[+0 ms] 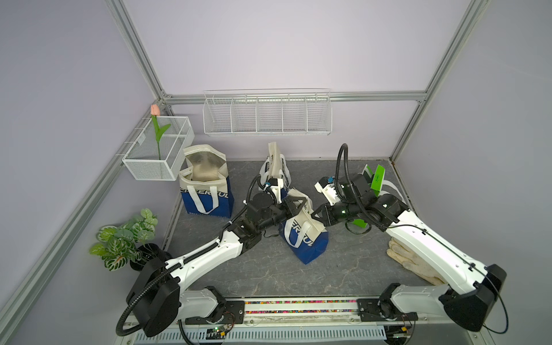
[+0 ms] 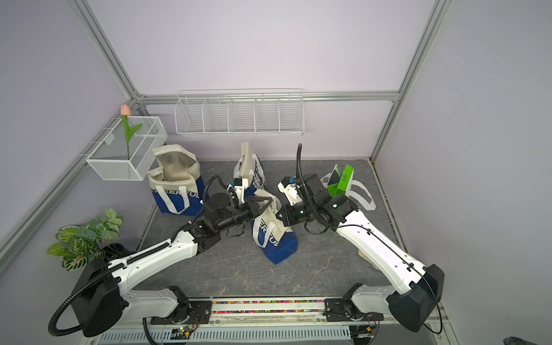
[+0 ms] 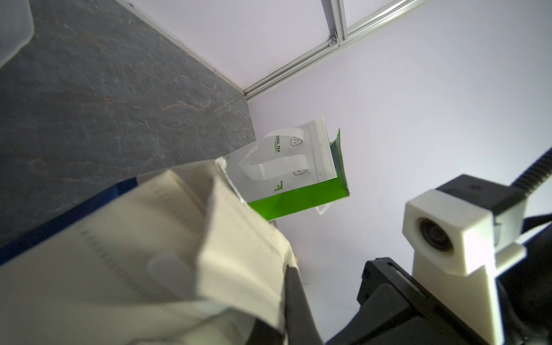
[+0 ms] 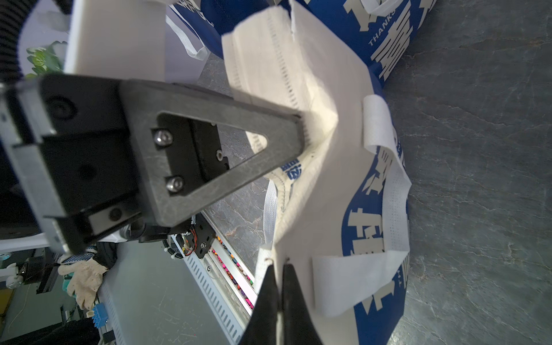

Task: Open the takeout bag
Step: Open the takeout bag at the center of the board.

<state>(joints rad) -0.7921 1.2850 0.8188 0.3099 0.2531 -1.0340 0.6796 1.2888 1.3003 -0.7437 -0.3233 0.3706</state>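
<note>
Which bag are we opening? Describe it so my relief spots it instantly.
On the grey table, look at the centre. The takeout bag is the blue-and-cream one leaning there, its cream top pinched by the left fingers and right fingers. Its two lookalikes, an open bag and a folded bag, stand at the back.

"CHEERFUL" runs in pale capitals across the blue band of the open bag (image 1: pixel 206 195) at the back, with its handle crossing some letters. The middle takeout bag (image 1: pixel 301 239) shows only "ERFUL" of the same word. "COOL TEA" stands on the handle of the green-and-white bag (image 3: pixel 298 203). "THANKS" sits on a blue bag panel (image 4: pixel 388 38), beside large characters I cannot read.
</note>
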